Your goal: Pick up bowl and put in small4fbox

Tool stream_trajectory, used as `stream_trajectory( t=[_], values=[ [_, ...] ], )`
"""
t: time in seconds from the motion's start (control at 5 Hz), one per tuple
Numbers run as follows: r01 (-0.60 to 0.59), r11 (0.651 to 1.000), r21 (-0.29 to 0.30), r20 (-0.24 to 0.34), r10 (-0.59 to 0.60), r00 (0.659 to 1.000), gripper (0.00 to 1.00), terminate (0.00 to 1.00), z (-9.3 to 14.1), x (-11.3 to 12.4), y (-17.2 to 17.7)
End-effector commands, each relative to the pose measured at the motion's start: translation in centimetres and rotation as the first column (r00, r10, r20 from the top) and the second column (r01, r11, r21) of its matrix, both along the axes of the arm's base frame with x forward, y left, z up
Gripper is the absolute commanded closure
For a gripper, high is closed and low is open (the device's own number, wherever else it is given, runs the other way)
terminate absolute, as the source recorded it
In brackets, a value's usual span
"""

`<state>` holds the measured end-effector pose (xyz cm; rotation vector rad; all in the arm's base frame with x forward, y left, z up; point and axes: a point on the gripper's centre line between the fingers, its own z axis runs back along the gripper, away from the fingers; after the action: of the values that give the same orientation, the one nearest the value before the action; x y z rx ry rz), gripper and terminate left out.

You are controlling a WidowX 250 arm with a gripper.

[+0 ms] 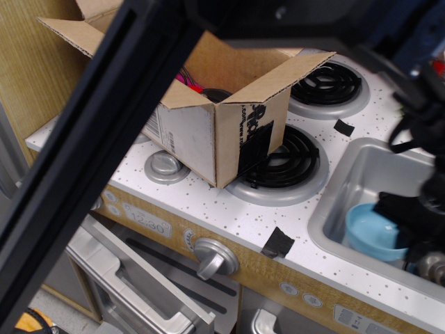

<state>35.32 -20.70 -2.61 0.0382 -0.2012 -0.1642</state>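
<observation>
The light blue bowl (372,235) is in the steel sink (327,212) at the right, tilted so its side wall shows. My gripper (411,217) is a blurred black mass at the bowl's right rim, and its fingers look closed on that rim. The small4fbox (188,132), brown cardboard with open flaps, a white barcode label and black tape, stands on the stovetop to the left. Dark and pink items lie inside it.
Two black coil burners (288,163) (328,82) lie between box and sink. Black tape patches (278,242) sit on the counter. A silver object (434,266) is in the sink's corner. A dark arm link (90,160) crosses the foreground. Oven knob (212,257) is below.
</observation>
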Motion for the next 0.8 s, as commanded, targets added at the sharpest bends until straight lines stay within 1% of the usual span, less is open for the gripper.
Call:
stream_trajectory(
  t=[0.0, 0.2, 0.4, 0.6],
  values=[
    [-0.082, 0.992, 0.094, 0.029, 0.079, 0.996, 1.0, 0.0, 12.9, -0.7, -1.7],
    [-0.089, 0.966, 0.241, 0.008, 0.09, 0.996, 1.0, 0.0, 17.7, -1.0, -2.1],
    [-0.044, 0.948, 0.315, -0.009, 0.05, 0.999, 1.0, 0.0, 22.6, -1.6, 0.9],
    [-0.027, 0.939, 0.343, -0.054, 0.048, 0.997, 1.0, 0.0, 26.9, -2.4, 3.6]
  ],
)
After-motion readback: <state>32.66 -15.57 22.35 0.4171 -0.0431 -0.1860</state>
